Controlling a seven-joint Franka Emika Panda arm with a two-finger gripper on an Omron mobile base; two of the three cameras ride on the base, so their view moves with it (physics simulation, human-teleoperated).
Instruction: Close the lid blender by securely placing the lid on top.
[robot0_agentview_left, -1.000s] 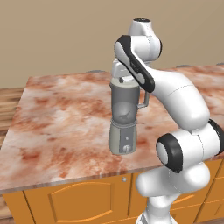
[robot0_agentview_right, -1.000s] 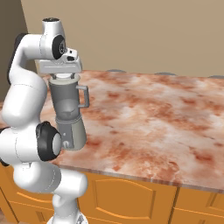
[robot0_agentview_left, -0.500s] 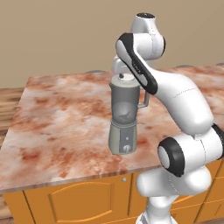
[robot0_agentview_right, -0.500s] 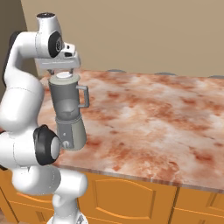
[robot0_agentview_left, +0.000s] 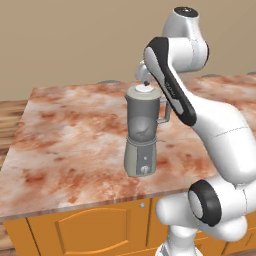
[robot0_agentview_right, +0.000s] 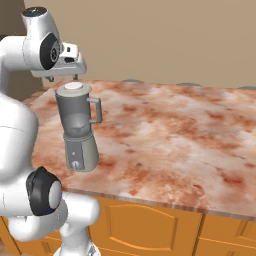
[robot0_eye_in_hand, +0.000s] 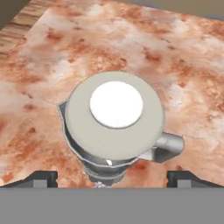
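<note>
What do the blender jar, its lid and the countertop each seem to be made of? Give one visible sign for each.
Blender jar: probably clear plastic or glass, smoky and see-through, with the blade area showing inside. Lid: likely matte plastic, with a pale grey-green rim, a white raised centre and no shine. Countertop: looks like polished stone, marble or granite, with mottled reddish and cream veining.

The pale white-centred lid (robot0_eye_in_hand: 116, 113) sits atop the upright grey blender (robot0_agentview_left: 143, 131) on the marbled counter (robot0_agentview_left: 70, 135)

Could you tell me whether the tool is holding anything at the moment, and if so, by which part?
Nothing is held. The tool is open above the blender, its fingertips spread wide, and the lid sits on the jar mouth, free of them.
</note>
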